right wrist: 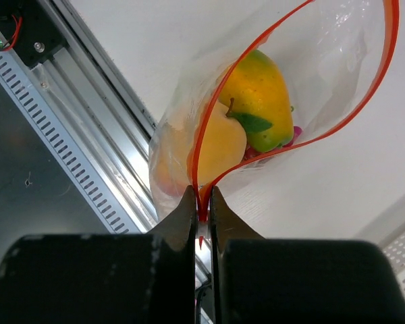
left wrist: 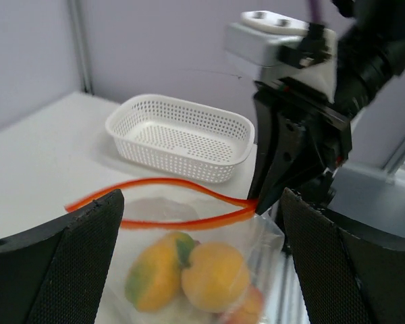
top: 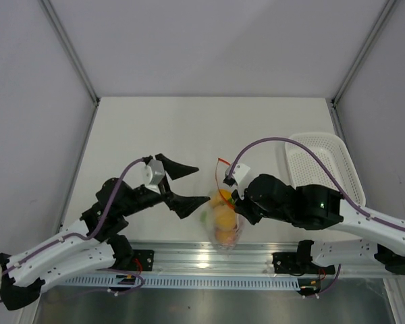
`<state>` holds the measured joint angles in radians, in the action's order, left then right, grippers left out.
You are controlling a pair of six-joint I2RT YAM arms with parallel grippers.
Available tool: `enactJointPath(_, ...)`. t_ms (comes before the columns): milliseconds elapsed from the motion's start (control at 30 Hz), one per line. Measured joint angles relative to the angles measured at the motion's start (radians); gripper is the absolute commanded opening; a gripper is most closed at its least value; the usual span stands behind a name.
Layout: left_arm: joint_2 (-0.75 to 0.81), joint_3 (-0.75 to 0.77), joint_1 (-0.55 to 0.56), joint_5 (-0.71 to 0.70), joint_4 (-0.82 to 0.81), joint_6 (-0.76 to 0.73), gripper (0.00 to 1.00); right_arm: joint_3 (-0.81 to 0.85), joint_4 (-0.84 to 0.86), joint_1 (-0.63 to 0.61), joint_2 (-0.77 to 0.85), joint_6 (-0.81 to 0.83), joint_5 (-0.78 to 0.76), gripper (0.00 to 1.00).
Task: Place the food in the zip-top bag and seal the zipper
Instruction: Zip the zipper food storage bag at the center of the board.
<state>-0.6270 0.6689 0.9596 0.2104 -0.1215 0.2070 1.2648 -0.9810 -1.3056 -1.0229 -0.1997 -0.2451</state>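
Table [top: 155, 135] near edge: bag [top: 224, 228] overhanging, zipper [left wrist: 162, 181] pinched in right claw [right wrist: 202, 197].

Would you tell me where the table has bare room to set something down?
The far half of the table is bare, bordered by the back edge, the side walls and the white perforated basket. It is crowded near centre, where the left arm and right arm flank the zip-top bag by the rail.

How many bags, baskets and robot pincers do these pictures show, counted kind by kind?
zip-top bag: 1
white perforated basket: 1
pincers: 2 (left pincer, right pincer)
Total: 4
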Motion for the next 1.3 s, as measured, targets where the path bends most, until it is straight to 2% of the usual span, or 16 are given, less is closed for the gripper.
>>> enactJointPath(133, -0.104, 0.006, 0.000, 0.169, -0.097, -0.195, 0.99, -0.005, 0.009, 0.002, 0.002, -0.002, -0.001, 0.00)
enactJointPath(333, -0.369, 0.147, -0.001, 0.346, -0.040, -0.395, 0.97, -0.066, 0.044, 0.006, 0.018, -0.035, -0.027, 0.00)
enactJointPath(433, -0.436, 0.188, -0.002, 0.351, -0.010, -0.411, 0.95, -0.073, 0.043, 0.008, -0.002, -0.077, -0.049, 0.00)
enactJointPath(567, -0.419, 0.158, -0.003, 0.341, -0.019, -0.409, 0.90, -0.079, 0.036, 0.008, -0.039, -0.145, -0.073, 0.00)
enactJointPath(700, -0.386, 0.128, -0.004, 0.340, -0.024, -0.409, 0.67, -0.102, 0.039, 0.004, -0.051, -0.192, -0.071, 0.00)
enactJointPath(800, -0.392, 0.129, -0.008, 0.348, -0.018, -0.418, 0.63, -0.113, 0.046, 0.002, -0.051, -0.205, -0.070, 0.00)
enactJointPath(1100, -0.440, 0.125, -0.021, 0.424, 0.026, -0.417, 0.60, -0.121, 0.052, 0.002, -0.023, -0.219, -0.068, 0.00)
enactJointPath(1300, -0.439, 0.056, -0.021, 0.445, 0.014, -0.415, 0.60, -0.135, 0.055, 0.003, 0.040, -0.219, -0.052, 0.00)
